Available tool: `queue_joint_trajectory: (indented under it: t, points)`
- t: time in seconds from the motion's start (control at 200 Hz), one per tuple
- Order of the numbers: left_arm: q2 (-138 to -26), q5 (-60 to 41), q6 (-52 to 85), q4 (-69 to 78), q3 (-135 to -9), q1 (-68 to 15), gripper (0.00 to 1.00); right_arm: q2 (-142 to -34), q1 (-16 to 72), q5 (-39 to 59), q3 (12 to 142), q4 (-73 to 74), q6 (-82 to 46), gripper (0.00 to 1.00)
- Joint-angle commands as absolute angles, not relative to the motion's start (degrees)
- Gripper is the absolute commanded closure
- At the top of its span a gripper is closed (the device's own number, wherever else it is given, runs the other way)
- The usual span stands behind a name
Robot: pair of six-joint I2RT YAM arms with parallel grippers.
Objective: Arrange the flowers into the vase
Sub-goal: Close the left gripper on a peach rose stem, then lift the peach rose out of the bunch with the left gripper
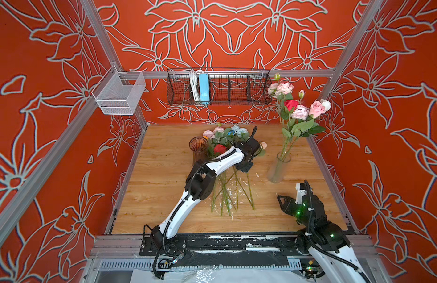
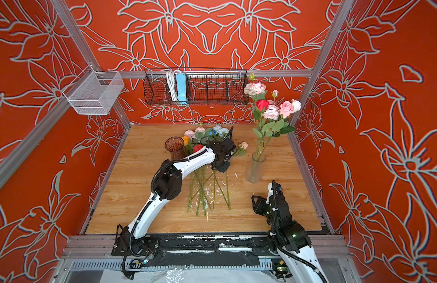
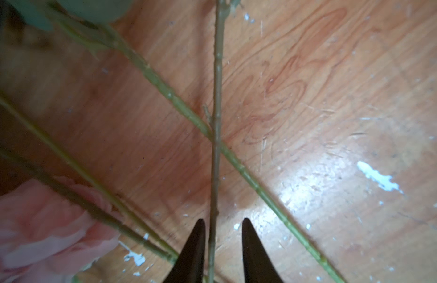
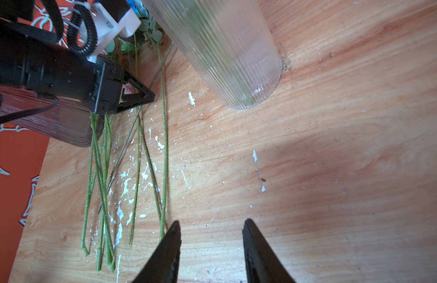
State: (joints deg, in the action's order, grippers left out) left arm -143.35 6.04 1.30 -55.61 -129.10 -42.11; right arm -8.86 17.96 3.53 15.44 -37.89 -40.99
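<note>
Several loose flowers [image 1: 222,139] [image 2: 202,137] lie in a pile at the back of the table, their green stems [image 4: 139,171] fanned toward the front. My left gripper [image 1: 244,168] [image 2: 221,167] [image 4: 148,95] points down onto this pile. In the left wrist view its jaws [image 3: 223,220] are open, with one thin stem [image 3: 216,122] running between them close to one finger; a pink bloom [image 3: 41,227] lies beside. A clear ribbed vase [image 1: 278,169] [image 2: 255,169] [image 4: 227,56] on the right holds several flowers [image 1: 298,107] [image 2: 271,107]. My right gripper [image 1: 282,202] [image 2: 255,201] [image 4: 211,221] hovers open and empty at the front right.
An empty amber glass vase [image 1: 198,147] [image 2: 174,147] [image 4: 53,125] stands just left of the pile. A black wire basket [image 1: 218,87] with a blue power strip and a white mesh basket [image 1: 119,94] hang on the back frame. White flecks dot the wooden table [image 1: 163,208].
</note>
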Motion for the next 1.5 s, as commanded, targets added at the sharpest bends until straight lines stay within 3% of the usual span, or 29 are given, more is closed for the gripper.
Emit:
queue_joint_trajectory:
  t: [0.0, 0.295, 0.505, 0.711, 1.161, 1.316, 1.496]
  points:
    - [-145.0, 4.9, 1.6, -56.1, -129.1, -42.2, 0.76, -8.0, 17.7, 4.1, 14.7, -36.9, -42.4, 0.56]
    - [-141.5, 0.8, 4.1, -55.9, -129.1, -42.2, 1.00, -5.5, 17.7, 3.2, 14.9, -38.1, -42.7, 0.58]
    - [-133.4, -5.9, 11.4, -49.5, -125.5, -42.2, 1.00, -3.7, 17.8, 2.1, 15.1, -39.6, -42.8, 0.58]
    - [-125.5, -6.0, 20.0, -42.5, -118.5, -42.1, 1.00, -2.4, 17.7, 1.4, 15.4, -40.6, -43.0, 0.58]
    - [-98.6, -8.1, 30.5, -11.4, -85.4, -41.4, 1.00, -0.4, 17.7, -0.4, 15.7, -42.4, -43.4, 0.59]
    - [-88.7, -9.9, 28.5, 2.8, -75.4, -42.9, 1.00, -0.4, 17.7, -0.4, 15.3, -42.1, -43.7, 0.58]
    - [-83.0, -8.4, 17.5, 13.8, -73.5, -48.5, 1.00, -0.4, 17.7, 0.7, 14.9, -40.9, -43.0, 0.53]
